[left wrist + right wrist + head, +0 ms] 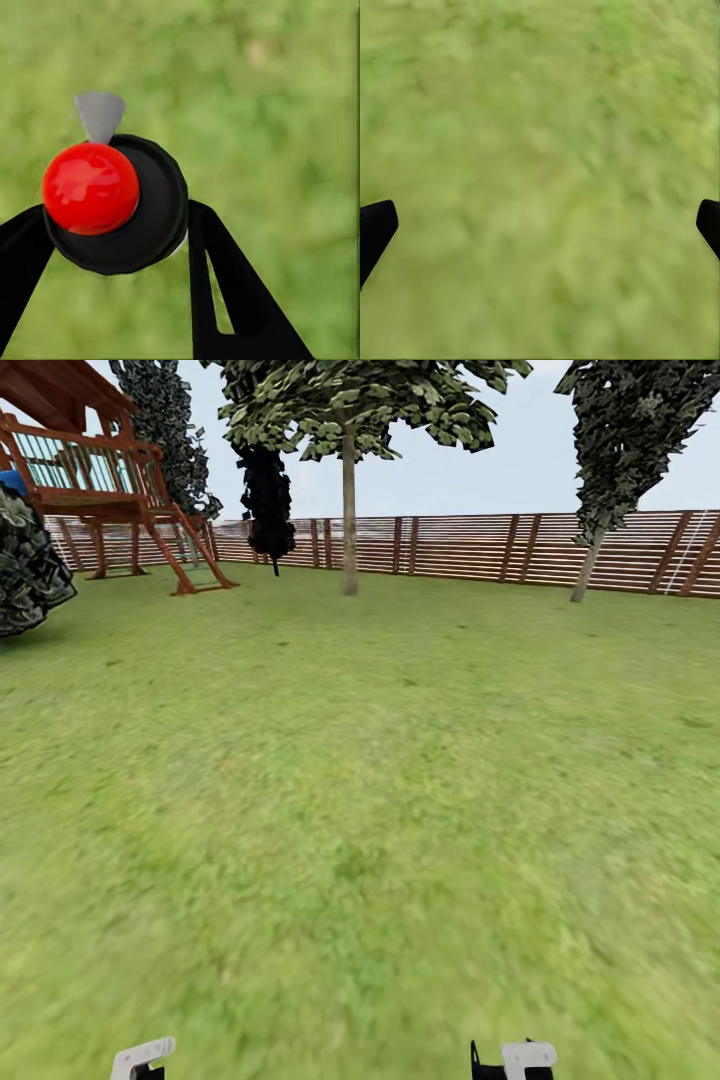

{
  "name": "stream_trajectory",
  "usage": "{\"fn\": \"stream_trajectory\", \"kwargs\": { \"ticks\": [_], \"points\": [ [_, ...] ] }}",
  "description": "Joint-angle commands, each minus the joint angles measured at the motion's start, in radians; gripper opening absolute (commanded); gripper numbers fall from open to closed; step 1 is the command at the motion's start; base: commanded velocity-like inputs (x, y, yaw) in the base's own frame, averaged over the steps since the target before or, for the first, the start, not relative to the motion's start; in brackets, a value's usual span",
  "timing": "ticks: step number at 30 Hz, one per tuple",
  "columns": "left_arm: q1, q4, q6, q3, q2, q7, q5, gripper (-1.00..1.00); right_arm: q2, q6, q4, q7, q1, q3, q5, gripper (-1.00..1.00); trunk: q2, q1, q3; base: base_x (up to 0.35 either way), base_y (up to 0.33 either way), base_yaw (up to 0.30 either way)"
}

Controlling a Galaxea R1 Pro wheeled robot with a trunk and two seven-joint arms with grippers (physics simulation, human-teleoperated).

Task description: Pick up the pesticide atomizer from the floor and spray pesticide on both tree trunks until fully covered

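— What have you got in the left claw?

— My left gripper (112, 232) is closed on the pesticide atomizer (120, 206): black round body, red ball, grey nozzle, pinched between both dark fingers (225, 292) above the lawn (360, 810).

— And the right?

— My right gripper (540, 225) is spread wide with nothing in it, grass below.

— The trees?

— One tree trunk (349, 510) stands well ahead, before the fence (460, 545); another tree (590, 560) is off to the right.

fenced garden (360, 780), lawn, trees, playset (100, 480)
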Motion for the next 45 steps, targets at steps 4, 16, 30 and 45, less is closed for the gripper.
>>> {"fn": "stream_trajectory", "kwargs": {
  "ticks": [4,16,30,45],
  "points": [
    [0.0,0.001,-0.003,0.004,0.0,-0.005,0.005,-1.0,0.0,0.0,0.002,-0.012,-0.001,0.007,0.006,1.0,0.0,0.0,-0.001,0.339,0.0,0.0],
    [0.0,0.001,-0.003,0.004,0.0,-0.005,0.005,-1.0,0.0,0.0,0.002,-0.014,-0.001,0.007,0.006,1.0,0.0,0.0,-0.001,0.339,0.0,0.0],
    [-0.001,0.001,-0.003,0.004,-0.001,-0.005,0.005,-1.0,0.0,0.0,0.003,-0.014,-0.001,0.007,0.006,1.0,0.0,0.0,-0.001,0.339,0.0,0.0],
    [0.0,0.001,-0.003,0.004,0.0,-0.004,0.005,-1.0,0.0,0.0,0.003,-0.014,-0.001,0.007,0.006,1.0,0.0,0.0,-0.001,0.339,0.0,0.0]
  ]
}}
